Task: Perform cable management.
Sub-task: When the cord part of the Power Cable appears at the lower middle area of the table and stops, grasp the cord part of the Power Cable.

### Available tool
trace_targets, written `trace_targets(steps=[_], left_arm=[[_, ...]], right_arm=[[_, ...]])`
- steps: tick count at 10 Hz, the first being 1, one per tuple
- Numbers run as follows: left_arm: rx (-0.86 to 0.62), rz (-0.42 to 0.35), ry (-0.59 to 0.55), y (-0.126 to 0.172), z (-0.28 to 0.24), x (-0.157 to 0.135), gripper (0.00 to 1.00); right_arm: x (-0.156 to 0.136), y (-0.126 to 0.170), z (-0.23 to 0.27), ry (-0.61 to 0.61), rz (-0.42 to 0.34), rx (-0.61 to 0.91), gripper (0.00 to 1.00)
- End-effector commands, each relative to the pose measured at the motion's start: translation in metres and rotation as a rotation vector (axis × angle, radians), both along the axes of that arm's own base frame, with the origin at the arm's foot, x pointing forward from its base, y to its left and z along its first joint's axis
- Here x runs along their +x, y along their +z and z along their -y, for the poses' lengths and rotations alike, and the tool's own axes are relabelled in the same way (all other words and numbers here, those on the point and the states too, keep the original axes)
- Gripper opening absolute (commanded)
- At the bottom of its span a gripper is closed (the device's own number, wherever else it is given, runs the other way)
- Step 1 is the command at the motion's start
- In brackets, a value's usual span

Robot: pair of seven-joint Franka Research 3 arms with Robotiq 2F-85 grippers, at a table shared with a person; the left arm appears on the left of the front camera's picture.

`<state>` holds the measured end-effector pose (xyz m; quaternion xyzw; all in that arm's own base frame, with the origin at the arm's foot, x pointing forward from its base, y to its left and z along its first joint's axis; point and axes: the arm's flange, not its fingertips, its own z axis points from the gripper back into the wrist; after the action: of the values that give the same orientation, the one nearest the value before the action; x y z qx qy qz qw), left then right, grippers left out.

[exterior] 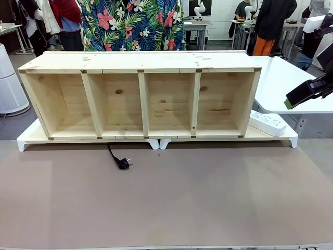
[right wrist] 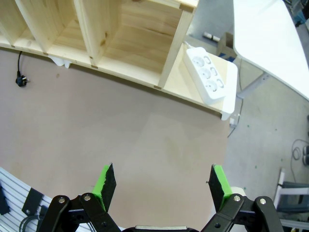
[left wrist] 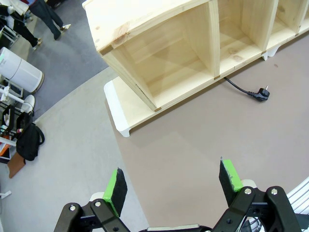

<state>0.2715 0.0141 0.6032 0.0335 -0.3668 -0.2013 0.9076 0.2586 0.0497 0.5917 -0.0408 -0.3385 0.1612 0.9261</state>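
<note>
Both your pincers stand wide open and empty: the left pincer (left wrist: 173, 183) hangs off the left end of the pine shelf unit (exterior: 140, 67), the right pincer (right wrist: 162, 181) off its right end. The black cable (exterior: 111, 152) emerges from under the shelf unit's front edge, below the second compartment from the left, its angled plug (exterior: 124, 163) lying on the bench (exterior: 166, 203) just in front. Risk, as judged: plug and cord lie flat and thin, so an off-centre pinch may slip, and a hard pull could snag the cord beneath the shelf unit.
</note>
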Motion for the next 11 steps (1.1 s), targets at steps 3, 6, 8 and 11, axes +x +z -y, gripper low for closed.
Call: trace_targets(steps=[3, 6, 8, 11], left_arm=[[-0.008, 0.005, 0.009, 0.0011, 0.0007, -0.0003, 1.0], [-0.008, 0.005, 0.009, 0.0011, 0.0007, -0.0003, 1.0], [-0.008, 0.005, 0.009, 0.0011, 0.0007, -0.0003, 1.0], [-0.008, 0.005, 0.009, 0.0011, 0.0007, -0.0003, 1.0]], right_arm=[[0.0004, 0.0001, 0.0009, -0.002, 0.002, -0.003, 1.0], [0.0004, 0.0001, 0.0009, -0.002, 0.002, -0.003, 1.0], [0.0004, 0.0001, 0.0009, -0.002, 0.002, -0.003, 1.0], [0.0004, 0.0001, 0.0009, -0.002, 0.002, -0.003, 1.0]])
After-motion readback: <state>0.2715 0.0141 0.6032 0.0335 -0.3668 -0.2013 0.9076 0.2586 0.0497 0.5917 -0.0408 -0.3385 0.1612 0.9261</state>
